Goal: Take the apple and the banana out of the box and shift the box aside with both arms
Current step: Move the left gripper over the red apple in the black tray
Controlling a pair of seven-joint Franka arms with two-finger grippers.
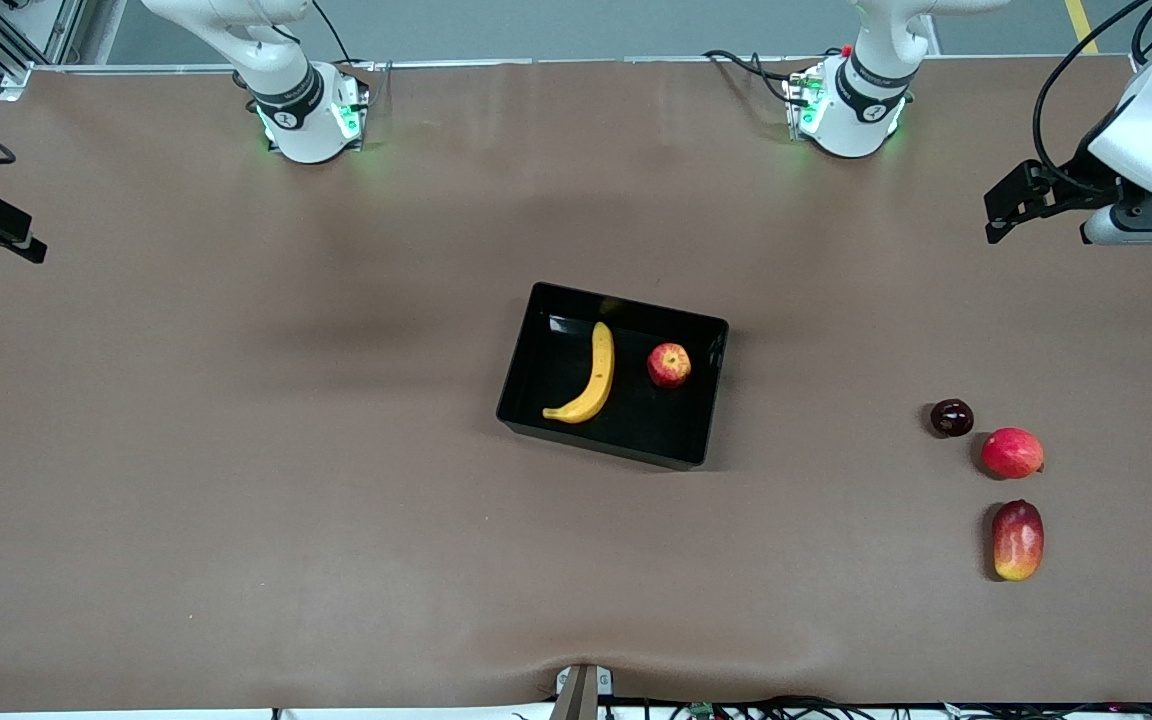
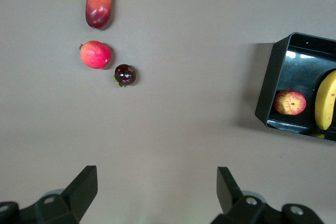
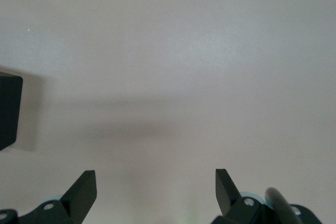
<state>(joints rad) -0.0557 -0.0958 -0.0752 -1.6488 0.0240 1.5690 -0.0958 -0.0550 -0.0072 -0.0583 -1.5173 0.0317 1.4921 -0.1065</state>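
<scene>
Sitting untouched mid-counter in the front view: box (image 1: 616, 375), holding banana (image 1: 586, 378) and apple (image 1: 669, 364).

Hovering empty in the left wrist view: left gripper (image 2: 157, 190), fingers (image 2: 84, 187) spread.

Waiting likewise over bare counter (image 3: 184, 51): right gripper (image 3: 156, 190), open. Nothing done yet.

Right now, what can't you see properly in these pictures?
- Front view: left hand partly cut off by the edge; right hand partly out of frame.
- Left wrist view: box and banana cut by the edge.
- Right wrist view: only the box's corner shows; fruit hidden.
</scene>
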